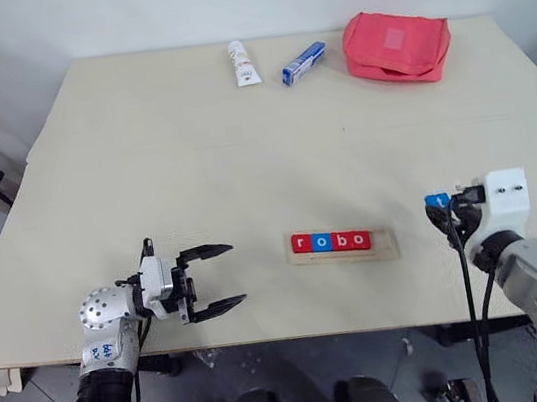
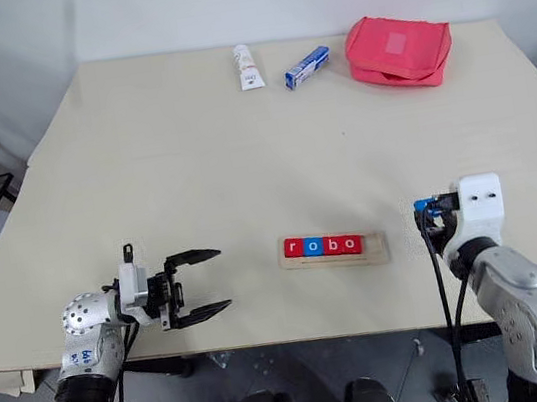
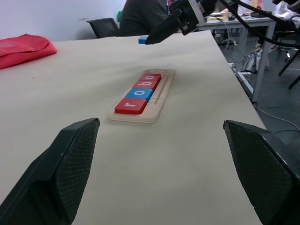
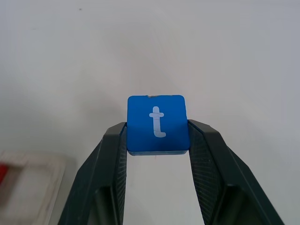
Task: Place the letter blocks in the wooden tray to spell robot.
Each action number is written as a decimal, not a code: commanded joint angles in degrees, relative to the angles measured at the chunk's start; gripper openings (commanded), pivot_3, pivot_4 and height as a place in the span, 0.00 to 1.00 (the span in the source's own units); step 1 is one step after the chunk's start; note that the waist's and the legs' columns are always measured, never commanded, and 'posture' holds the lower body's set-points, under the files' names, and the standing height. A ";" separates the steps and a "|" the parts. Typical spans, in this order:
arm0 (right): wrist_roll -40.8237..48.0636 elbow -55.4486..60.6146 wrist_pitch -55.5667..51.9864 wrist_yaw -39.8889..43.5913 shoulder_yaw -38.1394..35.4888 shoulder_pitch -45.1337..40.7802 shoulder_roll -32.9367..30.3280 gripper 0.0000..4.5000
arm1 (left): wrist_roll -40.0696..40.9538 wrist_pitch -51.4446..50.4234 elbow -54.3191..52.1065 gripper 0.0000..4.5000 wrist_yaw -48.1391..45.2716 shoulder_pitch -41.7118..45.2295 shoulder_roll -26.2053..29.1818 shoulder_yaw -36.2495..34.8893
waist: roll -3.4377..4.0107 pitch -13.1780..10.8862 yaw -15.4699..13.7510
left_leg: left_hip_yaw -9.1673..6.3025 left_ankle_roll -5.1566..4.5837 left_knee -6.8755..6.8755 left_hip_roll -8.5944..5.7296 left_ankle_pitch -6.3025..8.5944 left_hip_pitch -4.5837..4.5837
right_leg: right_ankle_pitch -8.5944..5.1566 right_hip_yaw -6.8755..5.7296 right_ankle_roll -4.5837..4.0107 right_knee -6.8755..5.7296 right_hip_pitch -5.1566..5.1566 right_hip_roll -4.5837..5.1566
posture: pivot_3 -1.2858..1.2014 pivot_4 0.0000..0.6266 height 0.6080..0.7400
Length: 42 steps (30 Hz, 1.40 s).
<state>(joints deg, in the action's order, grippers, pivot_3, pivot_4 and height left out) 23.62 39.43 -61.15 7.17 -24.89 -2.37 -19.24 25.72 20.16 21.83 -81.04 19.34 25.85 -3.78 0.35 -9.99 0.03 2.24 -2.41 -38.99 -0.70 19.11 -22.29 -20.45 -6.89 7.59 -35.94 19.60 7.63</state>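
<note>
Your wooden tray (image 1: 384, 244) spells "robo"; right hand (image 4: 157, 140) grips the blue t block (image 4: 157, 123) (left hand (image 1: 210, 280) gapes empty); place it.

The worktop (image 1: 192, 162) is a plain pale cream. On it, at centre right of the frame, the wooden tray (image 1: 384, 244) is light, unpainted wood, carrying four letter blocks (image 1: 330, 242) with white letters: red r, blue o, red b, red o. The t block (image 4: 157, 123) is bright blue with a white t, between black textured jaws. Top centre lie a white tube (image 1: 243, 63) with red marking, a blue-and-white box (image 1: 304, 63), and at upper right a coral-red pouch (image 1: 397, 45).
</note>
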 commanded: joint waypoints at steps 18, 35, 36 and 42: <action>0.08 5.07 1.63 -1.83 1.10 7.76 3.67 0.99 | 0.52 1.08 0.66 1.00 -0.82 0.98 -0.21 -0.38 | 0.00 0.00 0.01 | 0.02 -0.01 0.00 -0.06 0.00 0.06 | 0.00 0.31 0.00 -0.01 -0.01 -0.05 | 0.52 0.24 1.00; 1.39 -8.78 17.98 36.48 5.09 8.15 -34.71 0.99 | 0.51 1.70 -0.39 1.00 -0.04 0.02 -0.97 -0.39 | -0.03 -0.01 -0.05 | 0.03 -0.08 -0.02 -0.08 0.01 0.08 | 0.00 0.31 0.00 0.12 -0.11 -0.05 | 0.52 0.24 1.00; 0.62 -11.42 21.11 40.48 6.77 7.02 -37.43 0.99 | 0.46 1.85 -0.63 1.00 0.16 -0.32 -0.94 -0.42 | -0.03 -0.01 -0.06 | 0.03 -0.08 -0.03 -0.07 0.01 0.08 | 0.00 0.28 0.01 0.12 -0.12 -0.05 | 0.52 0.24 1.00; -5.75 -29.58 36.67 56.90 18.27 -4.73 -46.85 0.99 | 0.47 1.97 -3.15 1.00 2.01 -2.64 -0.76 -0.80 | -0.07 -0.03 0.08 | 0.06 -0.11 -0.07 -0.06 -0.01 0.08 | 0.00 0.20 0.01 0.29 -0.20 -0.02 | 0.52 0.24 1.00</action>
<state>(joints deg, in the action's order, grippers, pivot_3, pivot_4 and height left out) 19.78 12.62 -28.55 61.01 -8.04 -6.04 -65.10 25.67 21.71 20.65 -79.61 17.34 24.91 -3.95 0.28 -10.03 0.11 2.29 -2.52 -39.06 -0.74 19.10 -22.21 -20.45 -6.68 7.60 -35.66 19.40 7.62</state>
